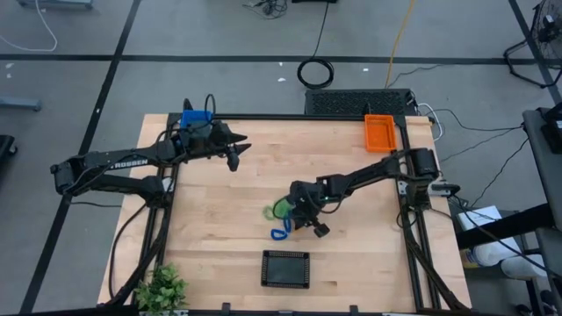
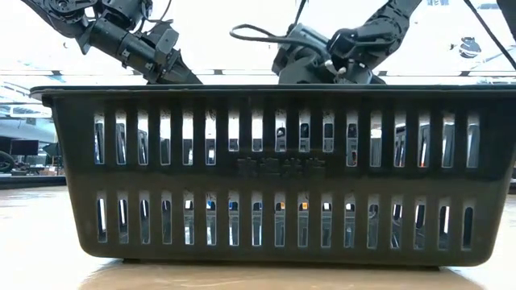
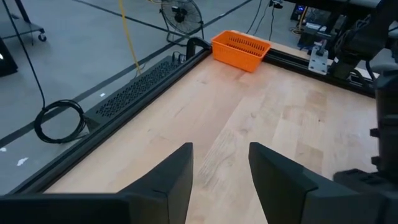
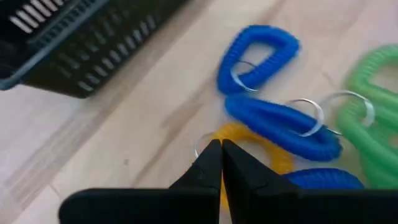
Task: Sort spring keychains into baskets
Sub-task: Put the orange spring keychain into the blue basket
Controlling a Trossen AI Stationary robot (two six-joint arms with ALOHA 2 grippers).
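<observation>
Keychains (image 4: 273,118) lie mid-table near the black basket (image 1: 286,269); we note right gripper (image 4: 221,163) clenched empty above them, left gripper (image 3: 221,171) released.

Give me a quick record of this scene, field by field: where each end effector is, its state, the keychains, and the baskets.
left end effector: open, empty, raised near the table's far left by the blue basket
right end effector: shut, tips low at the keychain pile, mid-table
grasp: cannot tell whether anything is pinched
keychains: blue keychain, second blue one, yellow keychain, green keychain, all clustered on the wood
orange basket: far right corner
black basket: near edge, centre
keychains seen in baskets: none
</observation>
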